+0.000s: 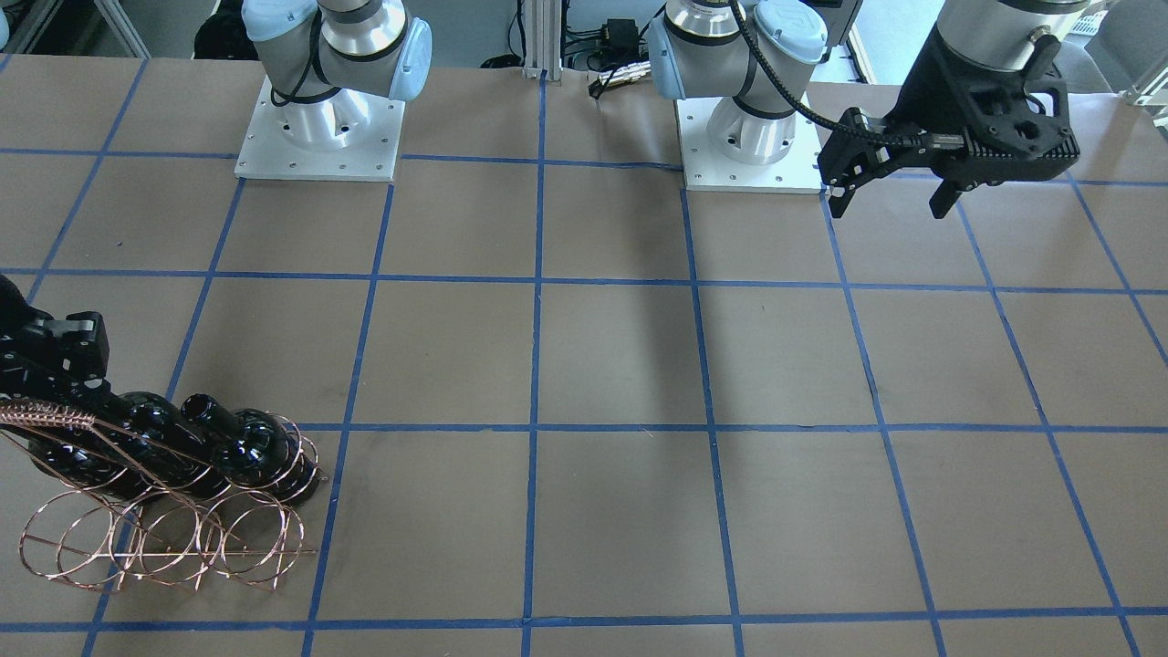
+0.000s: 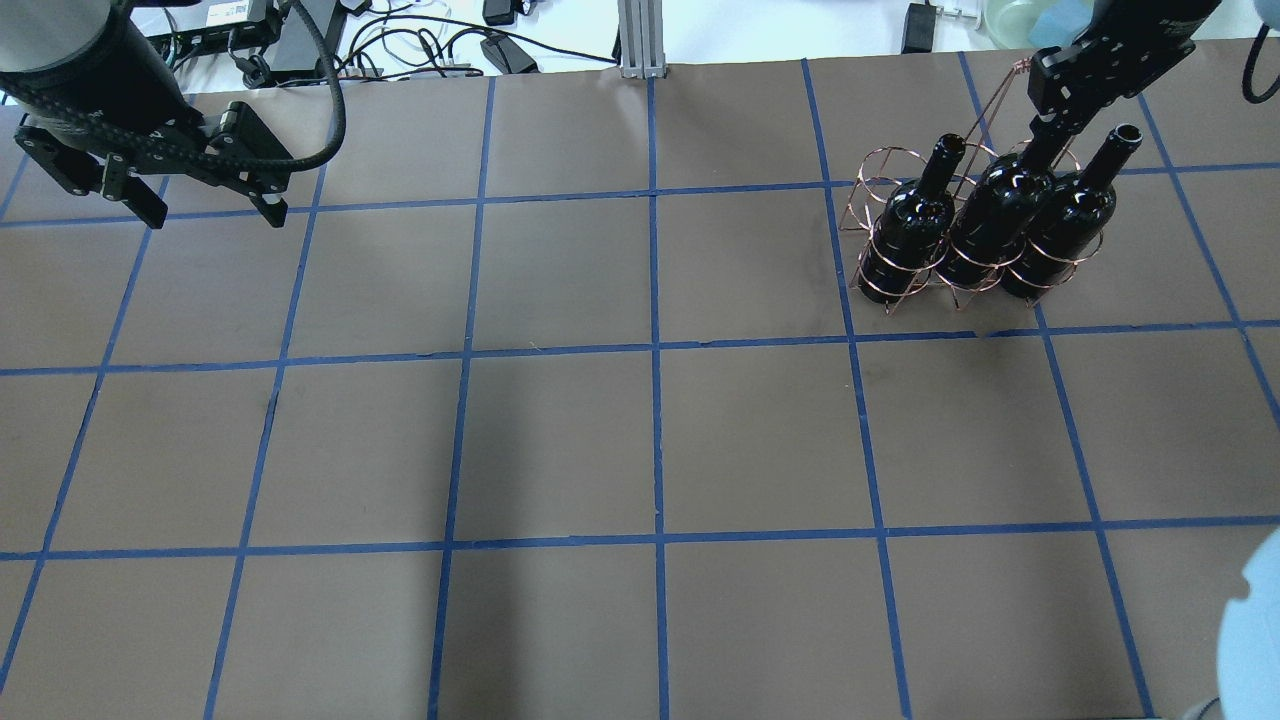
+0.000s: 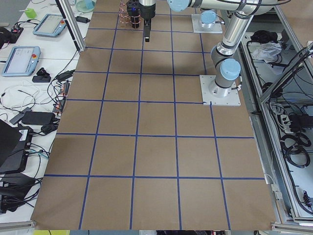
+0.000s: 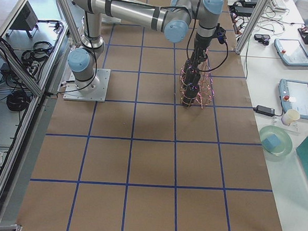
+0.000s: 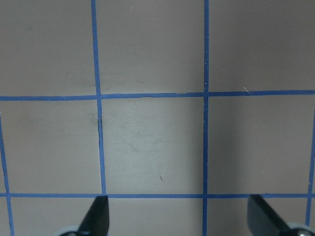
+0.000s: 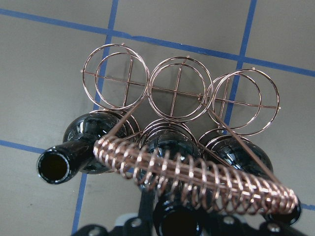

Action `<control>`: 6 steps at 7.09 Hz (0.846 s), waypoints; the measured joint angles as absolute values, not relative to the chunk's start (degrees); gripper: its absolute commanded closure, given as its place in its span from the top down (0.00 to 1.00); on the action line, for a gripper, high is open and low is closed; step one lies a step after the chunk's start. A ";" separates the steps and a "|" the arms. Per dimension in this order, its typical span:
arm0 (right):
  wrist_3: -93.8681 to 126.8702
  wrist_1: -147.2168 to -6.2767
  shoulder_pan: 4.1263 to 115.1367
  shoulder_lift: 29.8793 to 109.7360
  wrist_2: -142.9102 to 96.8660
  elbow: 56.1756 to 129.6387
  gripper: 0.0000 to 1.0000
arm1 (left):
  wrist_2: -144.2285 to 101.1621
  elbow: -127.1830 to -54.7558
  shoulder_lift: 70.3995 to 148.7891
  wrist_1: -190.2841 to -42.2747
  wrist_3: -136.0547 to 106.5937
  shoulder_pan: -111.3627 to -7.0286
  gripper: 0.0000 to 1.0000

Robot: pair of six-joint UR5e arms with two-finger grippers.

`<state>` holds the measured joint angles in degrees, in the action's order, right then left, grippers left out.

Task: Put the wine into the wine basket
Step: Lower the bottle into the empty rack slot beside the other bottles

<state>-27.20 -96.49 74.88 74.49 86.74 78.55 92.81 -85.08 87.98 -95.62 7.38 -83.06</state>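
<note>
Copper-wire wine basket (image 2: 880,180), far right, holds three bottles (image 2: 905,225) upright; the right gripper (image 2: 1042,148) pinches the neck of the middle one, the wine (image 2: 990,220). Left gripper (image 2: 213,213) hangs spread wide, empty, far left.

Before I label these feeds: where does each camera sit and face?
Front-facing: across the table, facing both arms; left gripper at view's right.
Overhead: behind them, looking down; right gripper upper right.
Exterior left: table's left end; left arm near.
Exterior right: table's right end; right arm near.
Left wrist: straight down at table; fingertips.
Right wrist: down onto wine basket.
Shared: front-facing, overhead both show wine basket.
</note>
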 measured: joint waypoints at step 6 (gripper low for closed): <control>-22.20 -91.38 78.93 83.81 86.90 78.64 0.89 | 92.79 -85.08 87.92 -95.62 7.38 -83.14 1.00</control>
